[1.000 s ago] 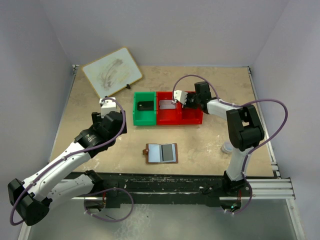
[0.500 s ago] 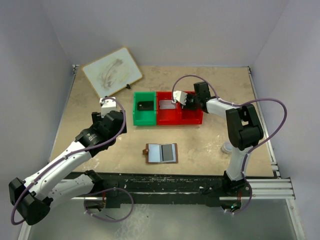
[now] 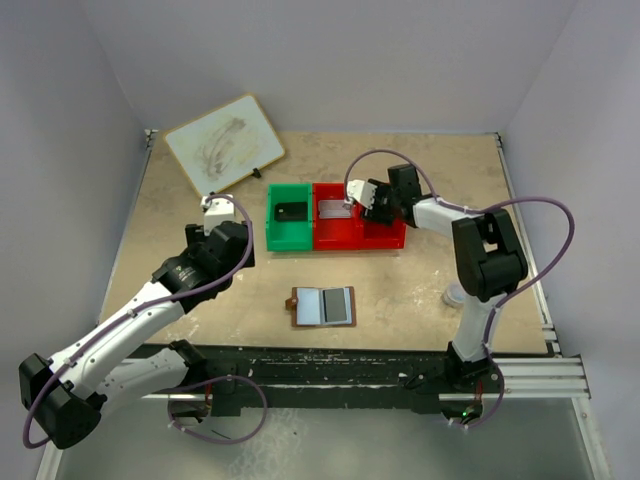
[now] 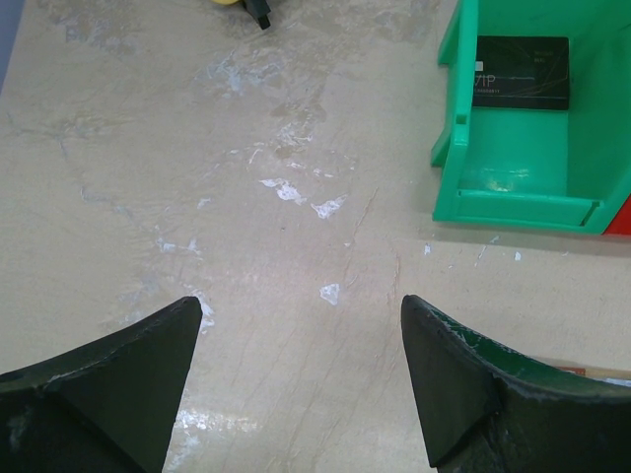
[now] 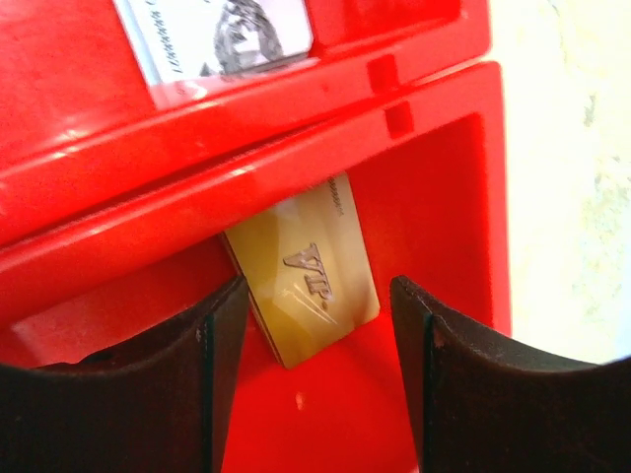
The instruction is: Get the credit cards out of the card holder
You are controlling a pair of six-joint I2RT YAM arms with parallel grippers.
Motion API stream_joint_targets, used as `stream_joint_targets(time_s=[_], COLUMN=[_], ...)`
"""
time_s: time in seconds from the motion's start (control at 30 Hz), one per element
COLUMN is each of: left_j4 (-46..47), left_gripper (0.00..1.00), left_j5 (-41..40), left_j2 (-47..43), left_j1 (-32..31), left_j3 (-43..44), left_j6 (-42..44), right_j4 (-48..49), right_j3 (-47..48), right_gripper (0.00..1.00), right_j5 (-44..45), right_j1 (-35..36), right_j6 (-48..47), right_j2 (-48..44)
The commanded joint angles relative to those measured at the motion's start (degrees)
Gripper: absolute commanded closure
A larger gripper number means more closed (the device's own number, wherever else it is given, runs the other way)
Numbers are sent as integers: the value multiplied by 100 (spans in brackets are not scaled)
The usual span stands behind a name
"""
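The card holder (image 3: pixel 322 306) lies open on the table, brown-edged with pale grey panels, away from both grippers. My right gripper (image 3: pixel 368 200) (image 5: pixel 317 296) hangs open inside the right compartment of the red bin (image 5: pixel 246 158). A gold card (image 5: pixel 315 276) lies loose between its fingers, its top edge hidden behind the divider. A white card (image 5: pixel 222 34) lies in the red bin's left compartment. A black card (image 4: pixel 521 72) rests in the green bin (image 3: pixel 274 232). My left gripper (image 3: pixel 238 250) (image 4: pixel 301 304) is open over bare table, left of the green bin.
A whiteboard (image 3: pixel 224 146) leans at the back left. A small white round object (image 3: pixel 455 295) sits by the right arm's base. The green and red bins (image 3: pixel 336 240) stand side by side behind the card holder.
My right gripper has gone from shut to open, and the gold card now lies free in the red bin. The left arm has barely moved.
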Motion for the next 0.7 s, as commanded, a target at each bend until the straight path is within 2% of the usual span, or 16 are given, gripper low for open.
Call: stream_joint_targets(time_s=[0.0,0.33,0.47,0.53,0.63,0.67], left_j4=[146,137,137,136,145,152], left_gripper=[20,20,20,20,20,20], left_j5=[15,-44,-49,-49,-1,16], left_j2=[1,19,32,51,108,130], left_j1=[35,42,42,47,44,42], left_j3=[123,125,125,125,124,121], left_j6=[139,123,118,119,137,139], right_j4=[395,1416,2140,2576,2934,3101], right_j3=[-45,-724,-1461,-1946,-2556,-2758], right_gripper=[37,39,39,37,24,5], right_j5=[381,431,544,325,-607,-795], right_j1=[3,16,21,17,20,17], right_j6=[217,1203,2118,2825,3868,4425], right_j2=[-541,-1827,-2825,-3608,-4450,-4653])
